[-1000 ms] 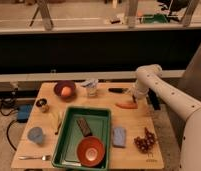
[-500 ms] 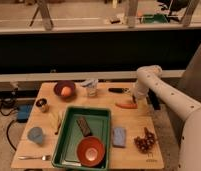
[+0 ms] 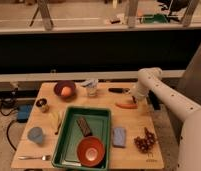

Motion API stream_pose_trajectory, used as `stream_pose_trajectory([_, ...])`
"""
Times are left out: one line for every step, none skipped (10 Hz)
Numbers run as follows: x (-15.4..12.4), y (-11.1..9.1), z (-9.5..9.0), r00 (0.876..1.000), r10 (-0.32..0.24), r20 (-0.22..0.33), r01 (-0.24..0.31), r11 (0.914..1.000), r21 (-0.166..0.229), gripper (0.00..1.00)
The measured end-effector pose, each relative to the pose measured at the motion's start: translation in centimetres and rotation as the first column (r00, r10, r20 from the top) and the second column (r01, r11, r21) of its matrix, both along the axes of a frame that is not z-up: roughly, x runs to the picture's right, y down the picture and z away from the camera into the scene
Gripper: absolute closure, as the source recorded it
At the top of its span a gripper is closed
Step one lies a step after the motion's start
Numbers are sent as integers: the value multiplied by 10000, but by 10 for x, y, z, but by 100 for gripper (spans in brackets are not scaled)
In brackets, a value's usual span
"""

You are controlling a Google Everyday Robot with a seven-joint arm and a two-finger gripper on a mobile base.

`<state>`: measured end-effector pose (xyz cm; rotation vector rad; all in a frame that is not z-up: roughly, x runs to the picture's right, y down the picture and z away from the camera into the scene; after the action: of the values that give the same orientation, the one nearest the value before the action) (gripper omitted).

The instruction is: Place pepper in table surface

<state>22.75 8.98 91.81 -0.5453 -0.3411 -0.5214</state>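
Note:
The pepper [image 3: 126,105] is a slender orange-red tapered shape lying on the pale wood table surface [image 3: 128,119] near its right rear part. My gripper [image 3: 134,100] is at the end of the white arm, right above the pepper's right end, touching or almost touching it.
A green tray [image 3: 67,141] at the table's front centre holds a red-orange bowl [image 3: 90,151] and a dark bar [image 3: 84,126]. A dark bowl with a round orange fruit [image 3: 65,90], a cup [image 3: 91,87], a black tool [image 3: 118,90], grapes [image 3: 145,141], a blue pack [image 3: 119,136], a blue cup [image 3: 35,135] and a fork [image 3: 34,157] lie around.

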Motion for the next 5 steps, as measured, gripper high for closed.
stream_pose_trajectory([1, 1, 2, 10000, -4, 37, 4, 10000, -16, 20])
stream_pose_trajectory([3, 5, 7, 9999, 7, 100, -6, 10000, -59, 20])
stream_pose_trajectory([4, 6, 9, 9999, 13, 130, -12, 10000, -75, 20])
stream_pose_trajectory([5, 10, 12, 9999, 14, 161, -13, 9999, -112, 20])
stream_pose_trajectory([6, 13, 15, 9998, 21, 183, -18, 9999, -140, 20])
